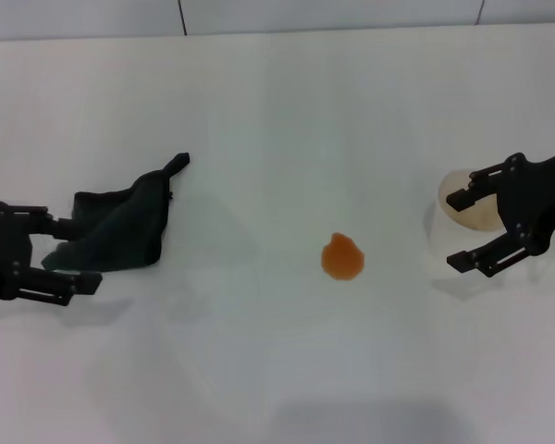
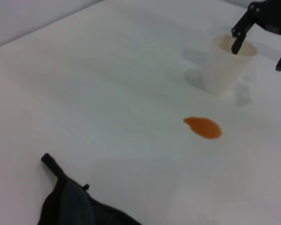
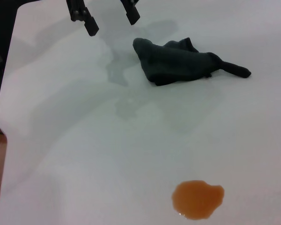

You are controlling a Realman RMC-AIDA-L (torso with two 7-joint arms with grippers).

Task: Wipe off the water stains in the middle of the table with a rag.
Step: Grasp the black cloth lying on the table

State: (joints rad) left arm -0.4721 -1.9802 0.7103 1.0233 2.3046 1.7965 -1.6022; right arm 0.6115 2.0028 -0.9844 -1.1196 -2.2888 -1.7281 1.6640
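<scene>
The water stains are one orange-brown blot (image 1: 342, 257) (image 2: 203, 127) (image 3: 198, 199) in the middle of the white table (image 1: 277, 102). The dark rag (image 1: 120, 227) (image 2: 70, 206) (image 3: 178, 61) lies crumpled at the left, its pointed tail aimed at the far side. My left gripper (image 1: 74, 252) (image 3: 110, 21) is open at the rag's left end; in the right wrist view it hangs above the table, apart from the cloth. My right gripper (image 1: 458, 231) (image 2: 260, 51) is open at the right, and it holds nothing.
A pale cup (image 1: 467, 199) (image 2: 225, 65) stands upright at the right, with one finger of the right gripper over its mouth. The table's far edge meets a tiled wall (image 1: 259, 14). Bare tabletop lies between the rag and the blot.
</scene>
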